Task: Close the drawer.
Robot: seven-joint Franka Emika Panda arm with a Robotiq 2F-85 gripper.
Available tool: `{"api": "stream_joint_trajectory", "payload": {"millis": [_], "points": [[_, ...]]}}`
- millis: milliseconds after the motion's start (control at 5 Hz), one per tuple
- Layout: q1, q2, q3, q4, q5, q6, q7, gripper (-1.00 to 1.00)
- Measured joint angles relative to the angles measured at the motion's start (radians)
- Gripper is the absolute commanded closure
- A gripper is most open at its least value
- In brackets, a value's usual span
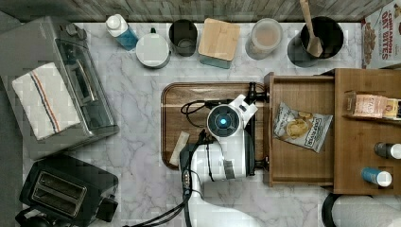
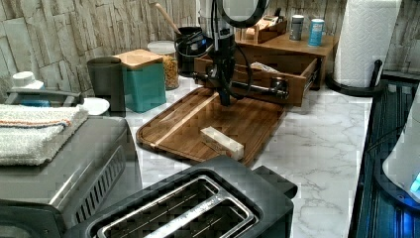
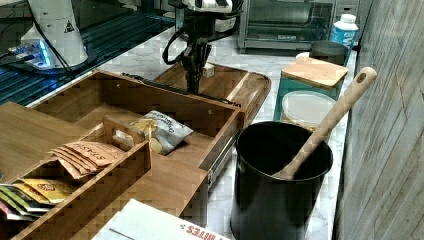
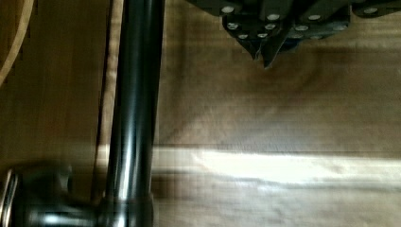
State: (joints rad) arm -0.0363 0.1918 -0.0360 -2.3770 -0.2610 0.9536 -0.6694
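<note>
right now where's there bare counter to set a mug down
Bare marble lies between the toaster oven and the wooden tray, and past the toaster toward the paper towel roll. The back wall row of canisters is crowded; the open drawer holds a chip bag.

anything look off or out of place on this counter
The drawer stands pulled well out of its cabinet, with a chip bag lying askew inside. The claw, fingertips together, hangs just off the drawer's dark bar handle over the tray. A small pale block lies loose on the tray. Nothing looks spilled or broken.
</note>
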Motion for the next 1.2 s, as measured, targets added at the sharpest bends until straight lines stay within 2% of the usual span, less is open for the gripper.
{"api": "stream_joint_trajectory", "payload": {"millis": [400,800,1000,1200], "points": [[-0.003,0.000,-0.009,-0.002,0.000,-0.040,-0.042,1.00],[-0.069,-0.017,-0.012,-0.002,0.017,-0.039,-0.268,1.00],[-0.105,-0.051,-0.019,-0.008,0.029,0.011,-0.304,1.00],[-0.158,-0.064,-0.021,0.002,0.157,0.009,-0.377,1.00]]}}
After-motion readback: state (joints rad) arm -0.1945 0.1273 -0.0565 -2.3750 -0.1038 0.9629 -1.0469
